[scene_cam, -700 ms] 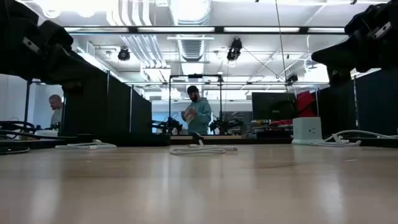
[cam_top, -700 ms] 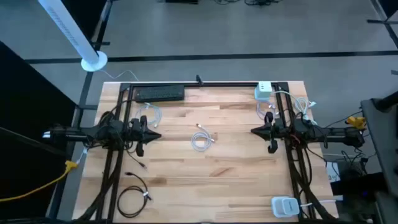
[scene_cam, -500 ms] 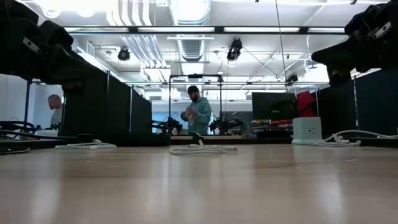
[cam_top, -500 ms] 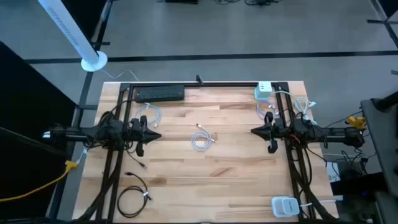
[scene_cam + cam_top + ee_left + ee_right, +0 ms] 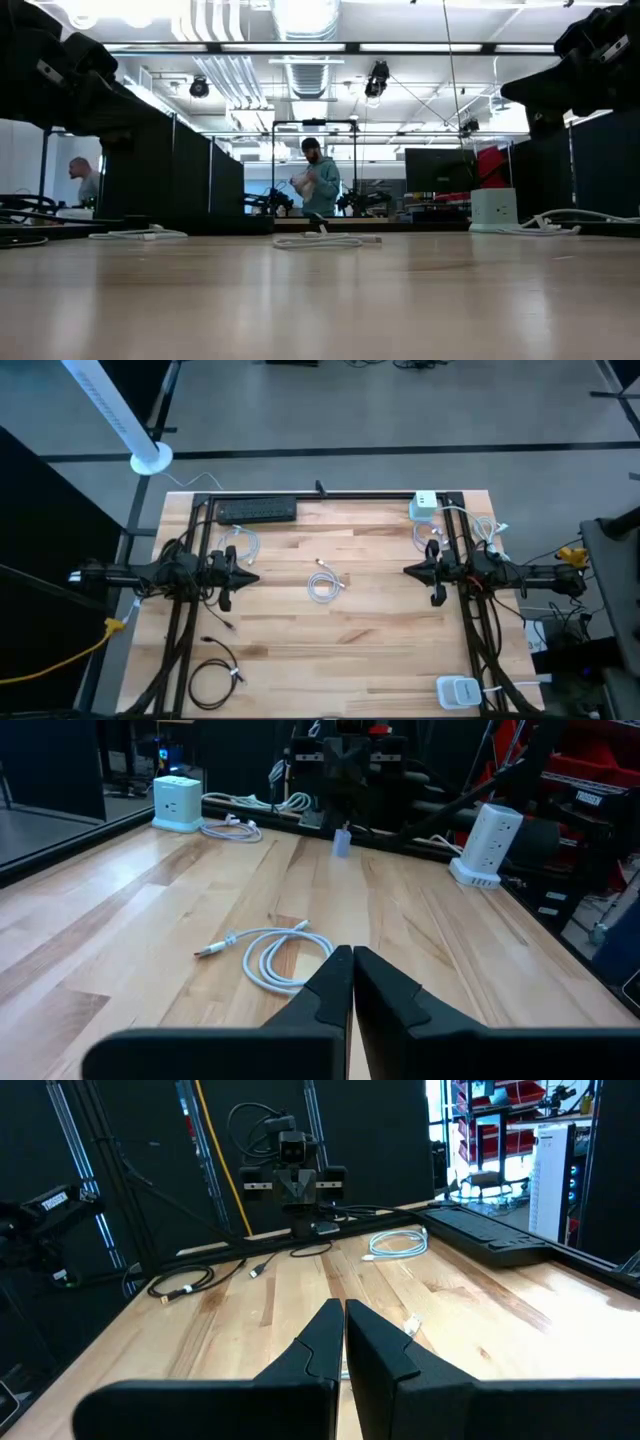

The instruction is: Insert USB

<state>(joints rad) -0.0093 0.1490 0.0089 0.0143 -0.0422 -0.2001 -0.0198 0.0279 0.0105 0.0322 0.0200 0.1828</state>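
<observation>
A white USB cable (image 5: 322,585) lies loosely coiled on the middle of the wooden table, its plug end (image 5: 207,952) flat on the wood; the low view shows the same cable (image 5: 325,240). A white charger cube (image 5: 424,505) stands at the far right edge. My left gripper (image 5: 255,576) hovers shut to the left of the cable, pointing level at it. My right gripper (image 5: 407,571) hovers shut to the right of the cable and faces it. Both wrist views show shut fingers, the left gripper (image 5: 350,952) and the right gripper (image 5: 342,1306), with nothing between them.
A black power strip (image 5: 257,510) lies at the far left. A white tower socket (image 5: 457,690) stands at the near right corner. A black cable (image 5: 215,678) lies near left, and other white cables (image 5: 480,530) lie beside the left arm (image 5: 245,545) and the right arm. People stand in the room beyond.
</observation>
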